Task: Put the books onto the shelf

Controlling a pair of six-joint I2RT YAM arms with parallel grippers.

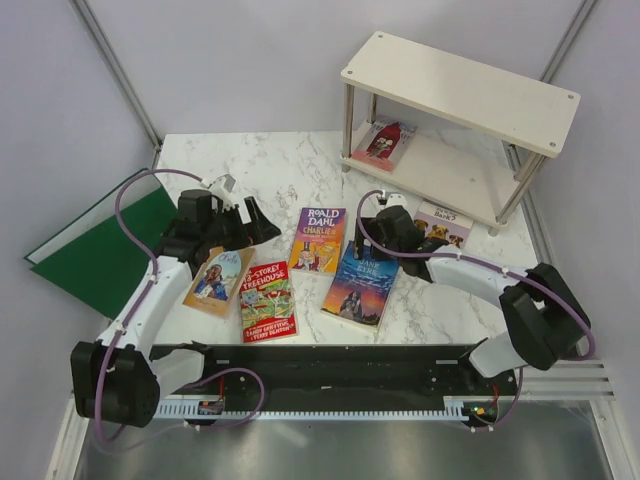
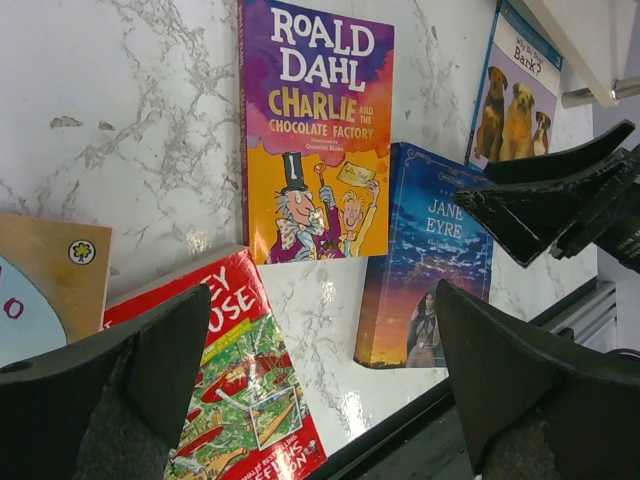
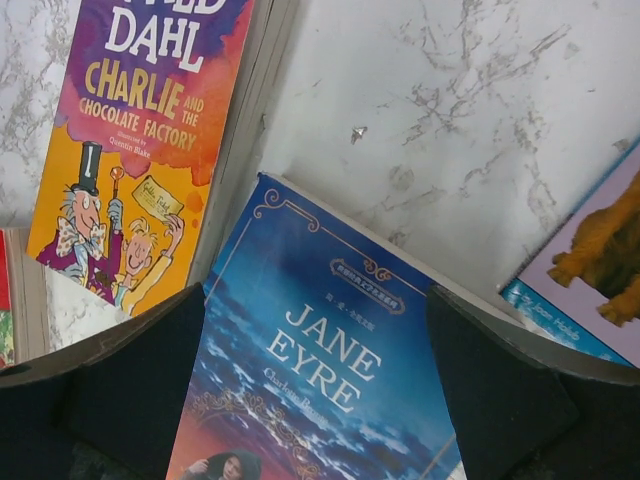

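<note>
Five books lie flat on the marble table: a tan one (image 1: 215, 280), the red-green Treehouse (image 1: 266, 300), the purple-yellow Roald Dahl (image 1: 318, 240), the dark blue Jane Eyre (image 1: 360, 283) and the dogs cover (image 1: 443, 222). A red-figure book (image 1: 383, 143) rests on the lower board of the white shelf (image 1: 460, 80). My left gripper (image 1: 250, 222) hangs open above the table, left of the Roald Dahl (image 2: 315, 130), with the Treehouse (image 2: 240, 390) under its left finger. Open too, my right gripper (image 1: 368, 238) hovers over the top of the Jane Eyre (image 3: 310, 360), holding nothing.
A large green folder (image 1: 100, 250) lies at the table's left edge, beside the left arm. The shelf's silver legs (image 1: 349, 125) stand at the back right, close behind the dogs book (image 3: 590, 270). A black rail (image 1: 330, 360) runs along the near edge.
</note>
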